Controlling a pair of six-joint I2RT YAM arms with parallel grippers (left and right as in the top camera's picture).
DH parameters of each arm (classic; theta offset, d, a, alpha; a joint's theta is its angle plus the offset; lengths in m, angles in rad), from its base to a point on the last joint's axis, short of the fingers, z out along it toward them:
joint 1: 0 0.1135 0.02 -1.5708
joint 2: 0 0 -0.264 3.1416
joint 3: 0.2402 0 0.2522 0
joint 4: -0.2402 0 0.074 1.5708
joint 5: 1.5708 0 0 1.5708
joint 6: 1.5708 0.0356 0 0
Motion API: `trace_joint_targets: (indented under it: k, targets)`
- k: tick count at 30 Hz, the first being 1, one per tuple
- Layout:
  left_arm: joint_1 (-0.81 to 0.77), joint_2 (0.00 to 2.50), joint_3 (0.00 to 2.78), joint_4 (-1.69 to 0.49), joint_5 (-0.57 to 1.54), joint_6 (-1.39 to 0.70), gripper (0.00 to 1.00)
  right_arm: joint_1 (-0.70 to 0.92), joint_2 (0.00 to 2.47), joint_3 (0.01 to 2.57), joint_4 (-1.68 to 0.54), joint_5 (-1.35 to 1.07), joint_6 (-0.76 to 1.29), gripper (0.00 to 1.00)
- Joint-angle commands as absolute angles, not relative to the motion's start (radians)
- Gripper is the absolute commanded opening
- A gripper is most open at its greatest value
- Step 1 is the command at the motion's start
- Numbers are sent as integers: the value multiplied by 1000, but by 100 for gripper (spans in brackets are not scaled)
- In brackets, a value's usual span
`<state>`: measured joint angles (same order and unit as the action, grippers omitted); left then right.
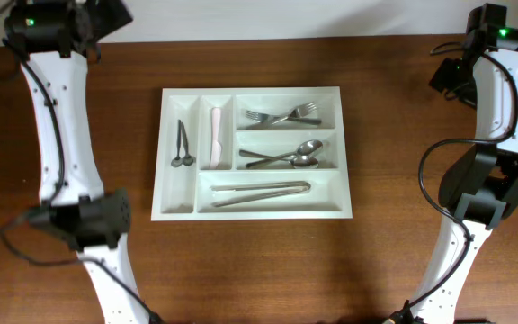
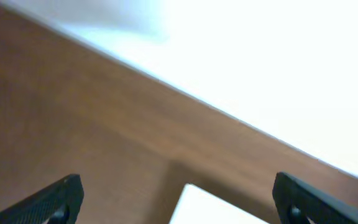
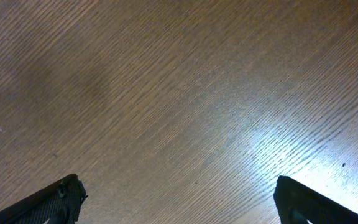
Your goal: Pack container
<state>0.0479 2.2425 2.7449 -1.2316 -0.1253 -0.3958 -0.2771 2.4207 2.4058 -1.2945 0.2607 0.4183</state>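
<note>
Overhead and wrist views, both arms withdrawn to the sides. The container lies at the centre of the table, its long axis running left to right across the frame. All five compartments are occupied. Small spoons and a pale utensil sit in the two narrow upright ones. Forks, spoons and tongs sit in the three long horizontal ones, top to bottom. No loose item shows on the wood around it, so packing appears complete or nearly so. The left gripper has its fingers spread wide with nothing between them. Its view takes in the table edge and a white corner at the lower middle, probably the container, though too blurred to confirm. The right gripper is likewise spread and empty, above bare wood only. In the overhead view both wrists sit near the upper corners. The container therefore lies down and to the right of the left tool, and down and to the left of the right tool. The left arm stands nearer to it, so any further placement would likely fall to that side.
</note>
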Motion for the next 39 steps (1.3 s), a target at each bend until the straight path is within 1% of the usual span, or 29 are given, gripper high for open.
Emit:
trace_joint_targets:
  k: [1, 5, 7, 12, 13, 20, 26, 31, 39]
  targets:
    - [26, 2029, 2571, -1171, -187, -411, 99, -276, 2369, 2424, -1294, 262, 419, 99]
    - [22, 1795, 2238, -1046, -188, -411, 99, -276, 2369, 2424, -1294, 262, 419, 99]
    - [22, 1662, 2043, -934, -188, -411, 99, -275, 2369, 2424, -1294, 262, 419, 99]
    - [22, 1396, 1666, -726, -188, -411, 99, -276, 2369, 2424, -1294, 262, 419, 99]
    - [22, 1300, 1543, -666, -189, -411, 99, -276, 2369, 2424, -1294, 262, 419, 99]
    - [22, 1004, 1195, -537, -183, -411, 99, -276, 2369, 2424, -1294, 262, 419, 99]
    - [7, 696, 855, -341, -180, -402, 99, -276, 2369, 2424, -1294, 262, 419, 99]
    - [-33, 502, 619, -168, -177, -387, 99, -276, 2369, 2424, -1294, 262, 419, 99]
    - [-57, 282, 418, -154, -83, -281, 99, -275, 2369, 2424, -1294, 262, 419, 99]
